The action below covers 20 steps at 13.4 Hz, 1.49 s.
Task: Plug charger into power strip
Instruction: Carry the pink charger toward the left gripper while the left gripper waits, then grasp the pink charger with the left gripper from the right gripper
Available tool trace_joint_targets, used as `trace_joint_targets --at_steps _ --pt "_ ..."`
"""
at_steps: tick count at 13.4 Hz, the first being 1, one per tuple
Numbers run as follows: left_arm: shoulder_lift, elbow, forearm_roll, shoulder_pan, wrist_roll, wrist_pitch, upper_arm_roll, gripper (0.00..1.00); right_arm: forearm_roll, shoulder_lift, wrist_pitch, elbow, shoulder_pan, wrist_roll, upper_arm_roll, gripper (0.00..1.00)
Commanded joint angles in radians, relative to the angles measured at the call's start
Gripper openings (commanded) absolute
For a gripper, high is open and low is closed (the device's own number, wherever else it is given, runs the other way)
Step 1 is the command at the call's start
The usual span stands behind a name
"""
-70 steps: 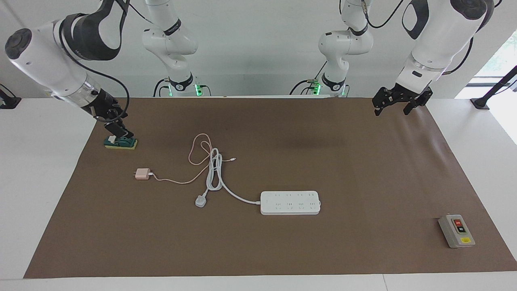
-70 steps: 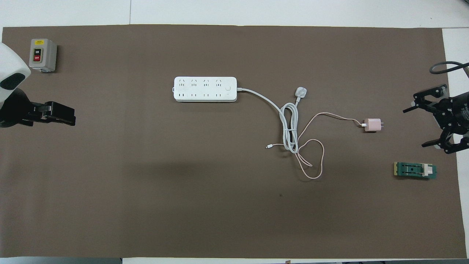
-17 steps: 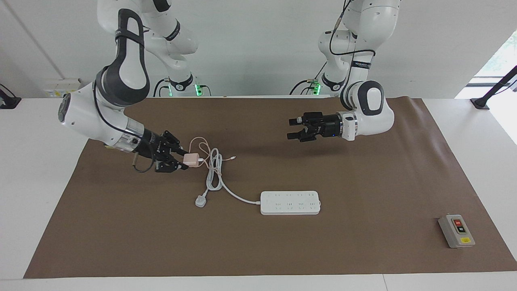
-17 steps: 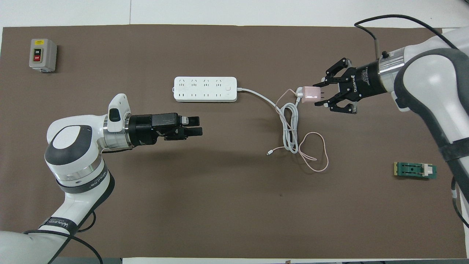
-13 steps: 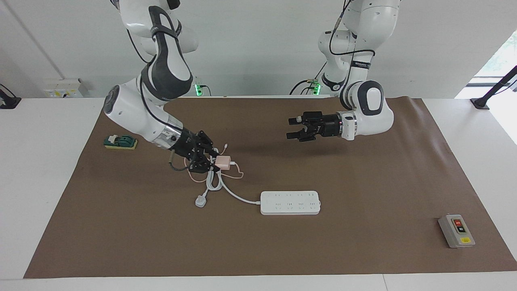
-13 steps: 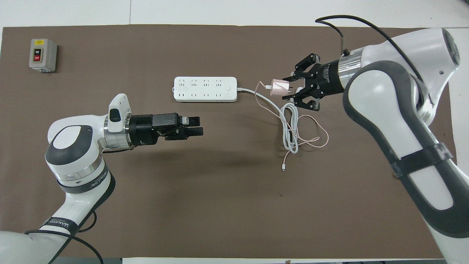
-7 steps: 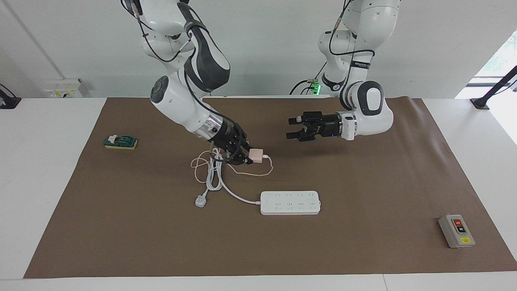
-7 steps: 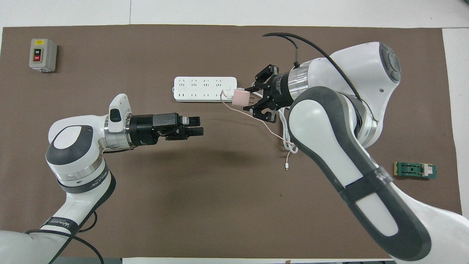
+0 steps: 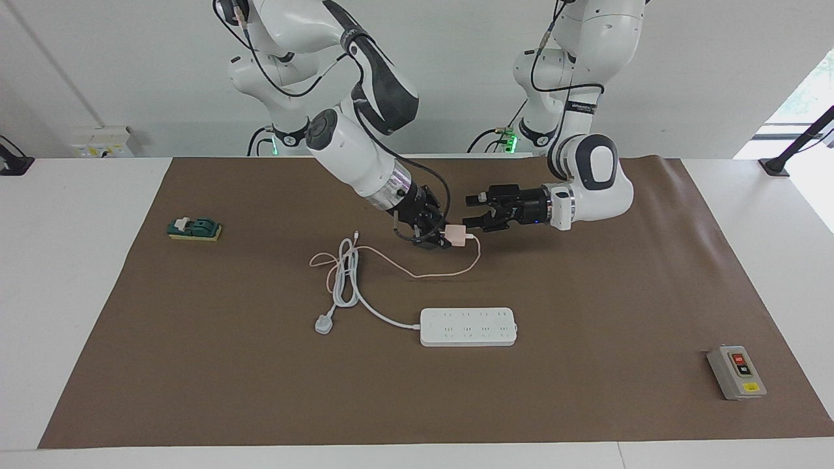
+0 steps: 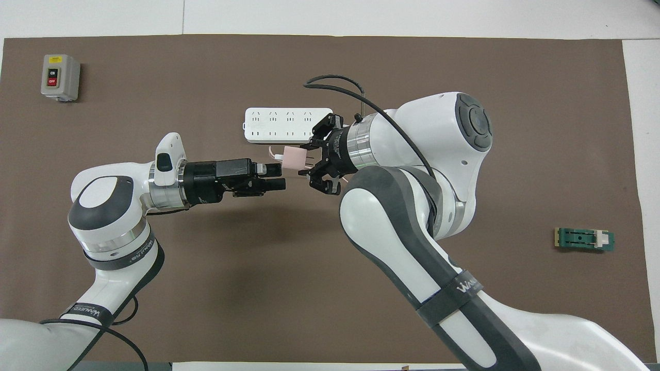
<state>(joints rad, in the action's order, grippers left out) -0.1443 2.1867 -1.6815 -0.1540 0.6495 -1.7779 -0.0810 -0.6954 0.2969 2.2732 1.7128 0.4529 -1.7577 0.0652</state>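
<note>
1. Brown matting is covering a white table, with a plain white wall rising at the robots' end, and you are looking at two arms meeting in the air over the middle of the mat.
2. Your right gripper is clamping its fingers on the pale-pink charger, holding it off the mat with the body pointing toward the other arm, which reads as an offer for a handover.
3. Your left gripper is hanging level just beside the charger, its tips almost at the pink cube; you cannot tell whether they are touching it, but those fingers are parted.
4. Trailing from the charger, its thin pink cable is looping down onto the mat and running back to the coiled white cord.
5. Lying flat and untouched, the power strip is sitting farther from the robots than the two grippers, sockets facing up and nothing plugged in.
6. A grey switch box is sitting toward the left arm's end, and a small green block toward the right arm's end, both well apart from the work.
</note>
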Motion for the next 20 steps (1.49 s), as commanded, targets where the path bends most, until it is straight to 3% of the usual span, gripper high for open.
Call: trace_joint_targets --at_steps 1,20 --pt "0.002 0.013 -0.027 -0.021 0.047 -0.012 0.012 1.0 0.01 -0.008 0.015 0.013 0.007 -0.016 -0.004 0.0" --pt "-0.07 -0.008 -0.007 -0.002 0.17 0.034 0.049 1.0 0.014 -0.01 0.074 0.03 0.061 -0.016 -0.005 0.0"
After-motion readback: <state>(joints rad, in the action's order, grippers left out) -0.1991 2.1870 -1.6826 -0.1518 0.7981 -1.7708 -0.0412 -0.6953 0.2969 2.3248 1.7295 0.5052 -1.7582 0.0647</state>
